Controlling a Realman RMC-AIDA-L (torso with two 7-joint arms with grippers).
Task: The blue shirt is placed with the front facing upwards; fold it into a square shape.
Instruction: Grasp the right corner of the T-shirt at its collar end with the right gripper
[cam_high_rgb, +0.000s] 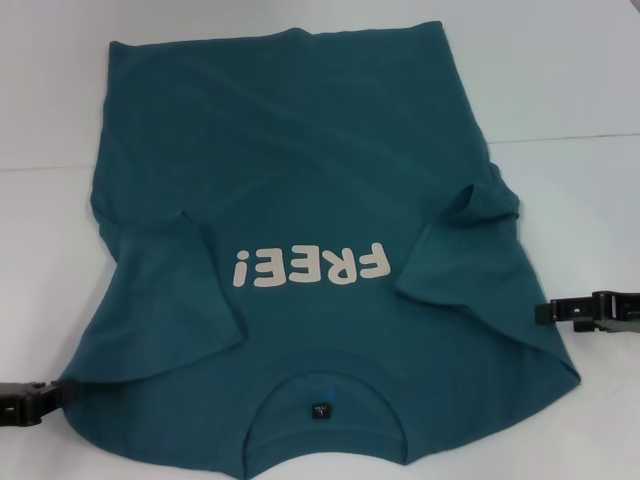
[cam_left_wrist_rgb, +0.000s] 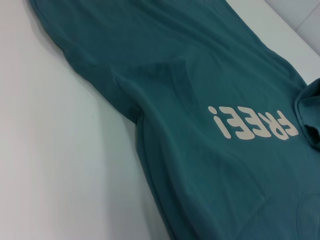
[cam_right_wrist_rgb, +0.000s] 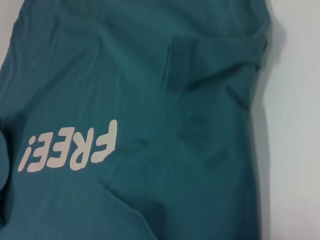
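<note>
The blue shirt (cam_high_rgb: 300, 170) lies front up on the white table (cam_high_rgb: 580, 70), with its round collar (cam_high_rgb: 320, 392) and small black tag (cam_high_rgb: 320, 409) nearest me. The cream "FREE!" lettering (cam_high_rgb: 310, 268) reads upside down. Both short sleeves are folded inward over the chest, one on the left (cam_high_rgb: 170, 300) and one on the right (cam_high_rgb: 460, 260). My left gripper (cam_high_rgb: 48, 396) sits low at the shirt's near-left shoulder edge. My right gripper (cam_high_rgb: 545, 312) sits just off the shirt's right edge. Each wrist view shows the shirt (cam_left_wrist_rgb: 200, 165) (cam_right_wrist_rgb: 150, 75), its lettering (cam_left_wrist_rgb: 252, 125) (cam_right_wrist_rgb: 70, 150) and some bare white table.
Bare white table surface (cam_left_wrist_rgb: 60, 150) runs along the shirt's left side, and more of it (cam_right_wrist_rgb: 295, 125) along the right side. A faint seam line (cam_high_rgb: 560, 135) crosses the table behind the shirt.
</note>
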